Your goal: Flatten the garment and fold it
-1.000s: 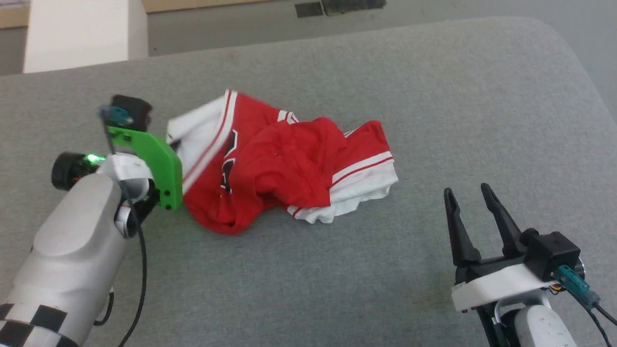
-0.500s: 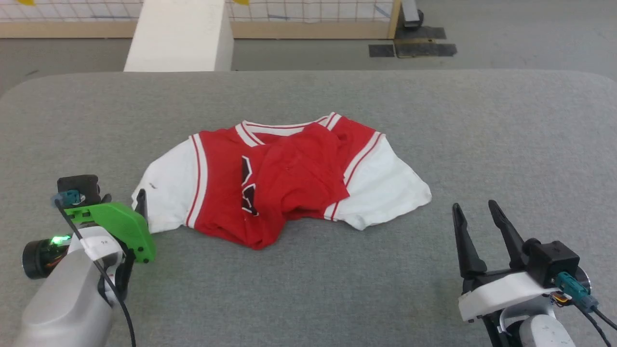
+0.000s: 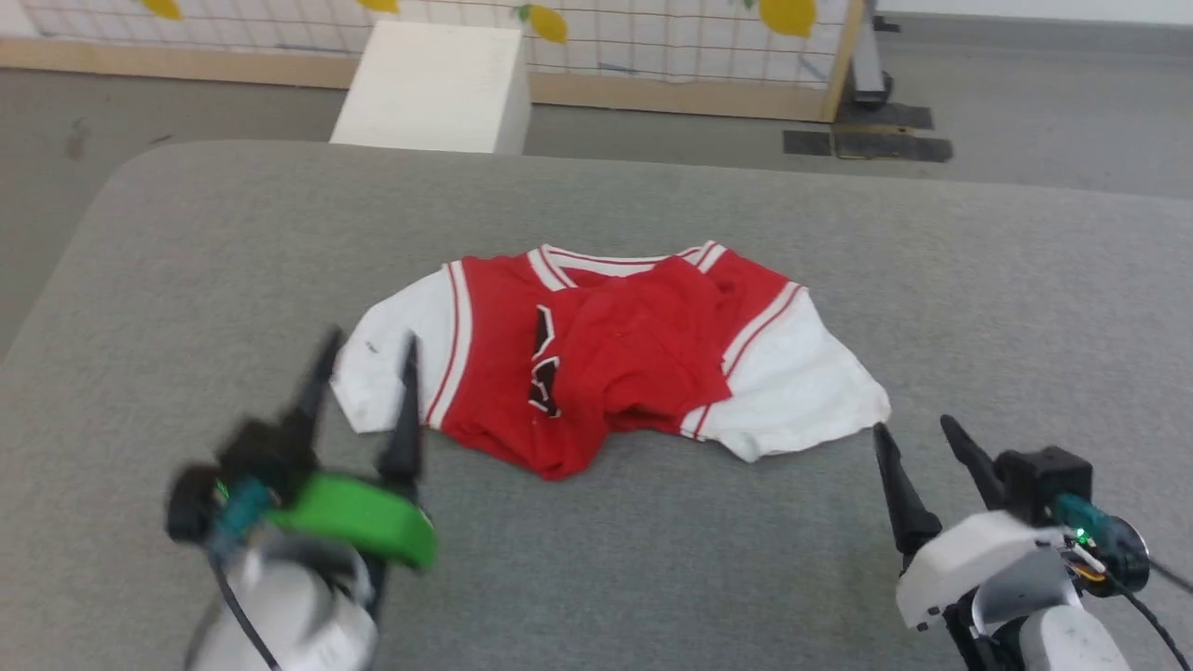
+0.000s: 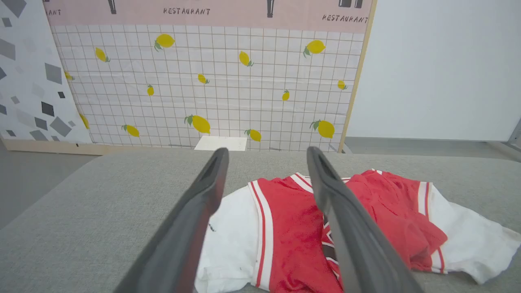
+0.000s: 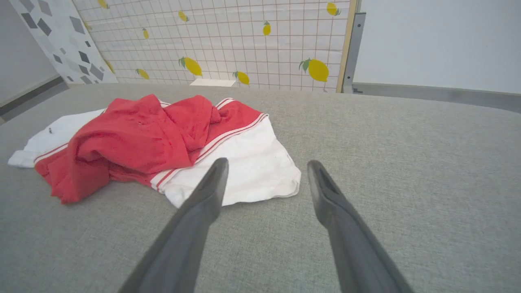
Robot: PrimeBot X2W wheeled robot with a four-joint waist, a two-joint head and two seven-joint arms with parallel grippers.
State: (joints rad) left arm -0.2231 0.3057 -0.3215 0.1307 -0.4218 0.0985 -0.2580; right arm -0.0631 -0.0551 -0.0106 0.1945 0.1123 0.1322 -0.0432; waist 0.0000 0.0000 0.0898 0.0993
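The garment [image 3: 615, 359] is lying on the counter [image 3: 652, 559] just ahead of both pairs of fingers, its red body bunching at the middle. The left fingers [image 3: 403, 424] and right fingers [image 3: 895, 485] are hovering spread and empty (likely lining up on its outer edges for flattening).

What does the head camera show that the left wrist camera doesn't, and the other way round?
Head view: the right gripper, open, beside a white sleeve of the garment, and dark floor mats. Left wrist view: RESTAURANT lettering on a pink strip, and a grey-speckled wall panel. Shared: the garment with its red body bunched, the open left gripper, the grey padded surface, the white block, the lemon-print screen.
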